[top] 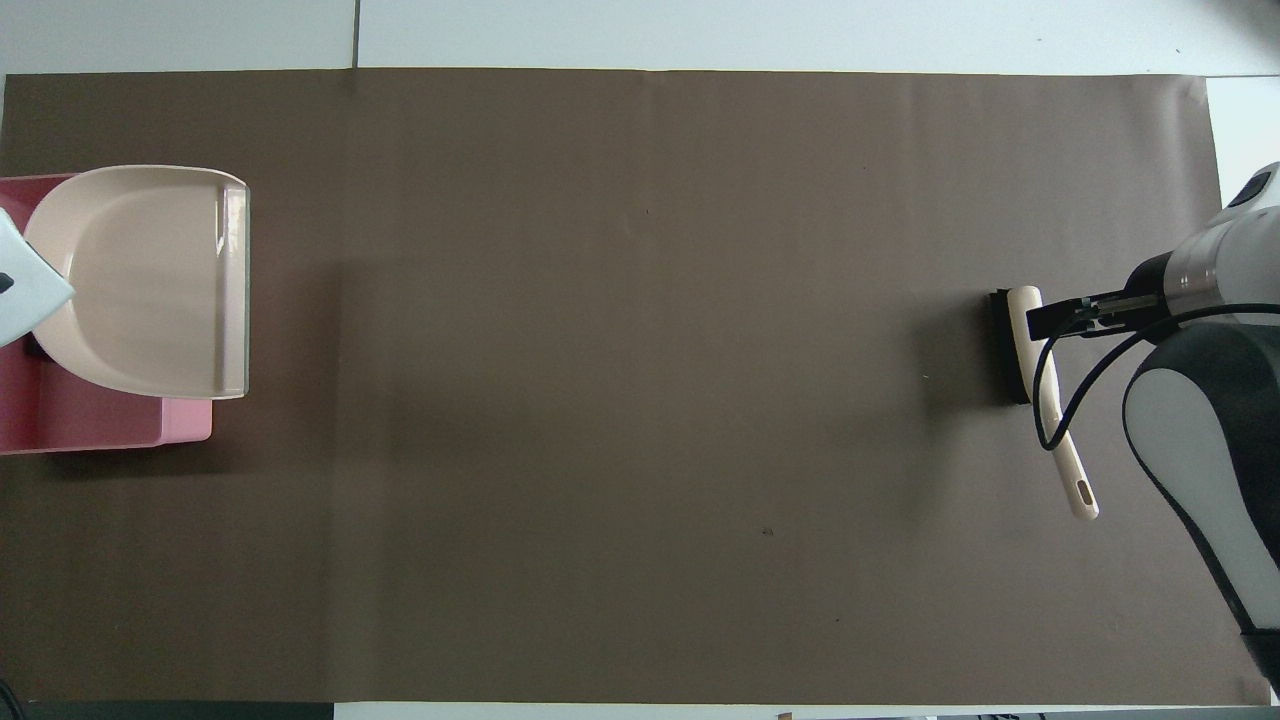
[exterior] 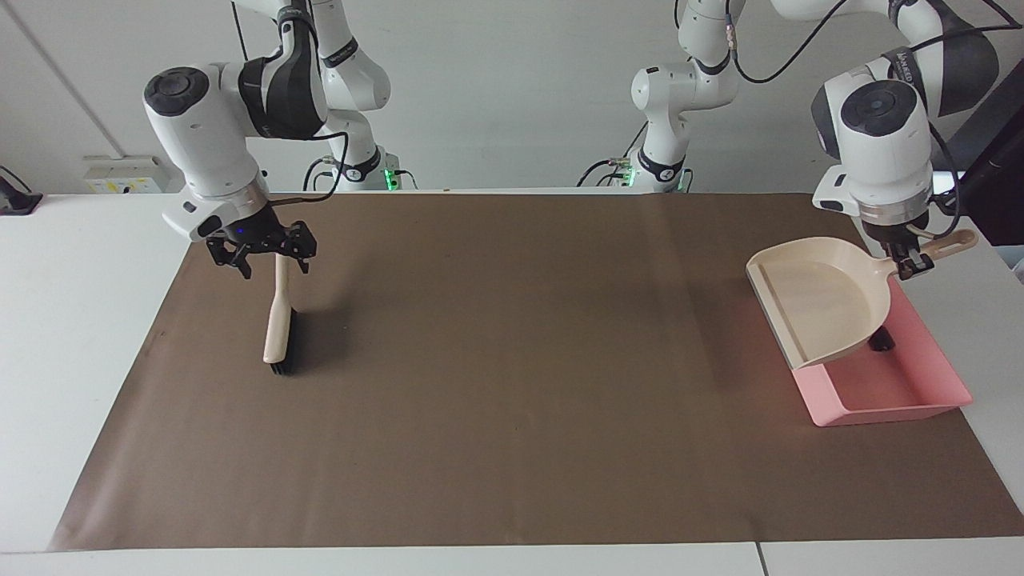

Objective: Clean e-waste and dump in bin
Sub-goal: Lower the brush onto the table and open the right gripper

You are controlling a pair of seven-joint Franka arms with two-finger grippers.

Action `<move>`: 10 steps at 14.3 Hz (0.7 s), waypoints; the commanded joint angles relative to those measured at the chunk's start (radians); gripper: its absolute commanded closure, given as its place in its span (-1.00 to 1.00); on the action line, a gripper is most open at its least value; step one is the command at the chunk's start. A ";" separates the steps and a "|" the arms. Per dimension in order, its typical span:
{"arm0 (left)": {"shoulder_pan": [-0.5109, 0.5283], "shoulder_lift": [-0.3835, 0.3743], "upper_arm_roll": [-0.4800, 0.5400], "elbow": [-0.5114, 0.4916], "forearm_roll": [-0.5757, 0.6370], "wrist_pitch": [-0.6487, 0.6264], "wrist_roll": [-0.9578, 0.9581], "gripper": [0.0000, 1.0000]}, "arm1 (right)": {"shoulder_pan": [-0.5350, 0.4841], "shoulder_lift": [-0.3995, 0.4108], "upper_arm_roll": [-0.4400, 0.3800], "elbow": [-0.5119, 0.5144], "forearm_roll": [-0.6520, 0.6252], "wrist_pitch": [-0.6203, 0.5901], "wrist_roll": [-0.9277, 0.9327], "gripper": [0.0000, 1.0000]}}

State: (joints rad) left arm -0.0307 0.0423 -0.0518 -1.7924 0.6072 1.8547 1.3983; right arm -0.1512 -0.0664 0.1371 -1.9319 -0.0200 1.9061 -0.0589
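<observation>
A small black block (exterior: 882,342) of e-waste lies in the pink bin (exterior: 920,384), just showing under the edge of the beige dustpan (exterior: 824,300) that I have above it; any other scrap is covered by the pan. The bin sits on the brown paper sheet (exterior: 520,360) at the left arm's end of the table.

My left gripper (exterior: 908,260) is clamped on the dustpan's handle and holds the pan roughly level, lip tilted slightly down, over the half of the bin nearer the robots; in the overhead view the pan (top: 150,280) covers most of the bin (top: 100,430).

At the right arm's end of the table the brush (exterior: 278,328) lies on the sheet with its black bristles down and its beige handle pointing toward the robots. My right gripper (exterior: 260,250) hangs over that handle with its fingers (exterior: 304,252) spread wide and gripping nothing; in the overhead view it (top: 1060,315) sits above the brush (top: 1040,380).
</observation>
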 commanded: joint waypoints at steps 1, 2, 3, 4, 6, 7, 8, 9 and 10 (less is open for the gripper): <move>-0.092 -0.021 0.013 -0.080 -0.087 -0.005 -0.013 1.00 | -0.005 0.028 0.010 0.135 -0.008 -0.105 0.106 -1.00; -0.106 -0.019 0.013 -0.103 -0.130 0.006 -0.045 1.00 | -0.005 0.033 0.012 0.204 -0.006 -0.172 0.129 -1.00; -0.136 -0.019 0.013 -0.139 -0.162 0.036 -0.083 1.00 | -0.008 0.037 0.012 0.267 -0.003 -0.230 0.143 -1.00; -0.158 -0.018 0.013 -0.166 -0.165 0.063 -0.109 1.00 | -0.016 0.039 0.010 0.313 0.006 -0.286 0.155 -1.00; -0.184 -0.007 0.012 -0.211 -0.171 0.098 -0.146 1.00 | -0.025 0.037 0.004 0.388 0.006 -0.378 0.182 -1.00; -0.184 -0.004 0.012 -0.237 -0.202 0.139 -0.147 1.00 | -0.039 0.039 0.001 0.404 0.005 -0.412 0.182 -1.00; -0.186 -0.001 0.013 -0.270 -0.228 0.181 -0.148 1.00 | -0.062 0.036 0.001 0.403 0.005 -0.421 0.182 -1.00; -0.186 0.001 0.012 -0.291 -0.231 0.210 -0.153 1.00 | -0.086 0.028 0.003 0.398 0.006 -0.435 0.177 -1.00; -0.187 0.008 0.013 -0.309 -0.233 0.233 -0.154 1.00 | -0.093 0.028 0.003 0.404 0.006 -0.444 0.176 -1.00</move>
State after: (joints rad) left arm -0.2080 0.0591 -0.0543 -2.0490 0.3965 2.0246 1.2573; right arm -0.2109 -0.0577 0.1325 -1.5549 -0.0194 1.4896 0.1103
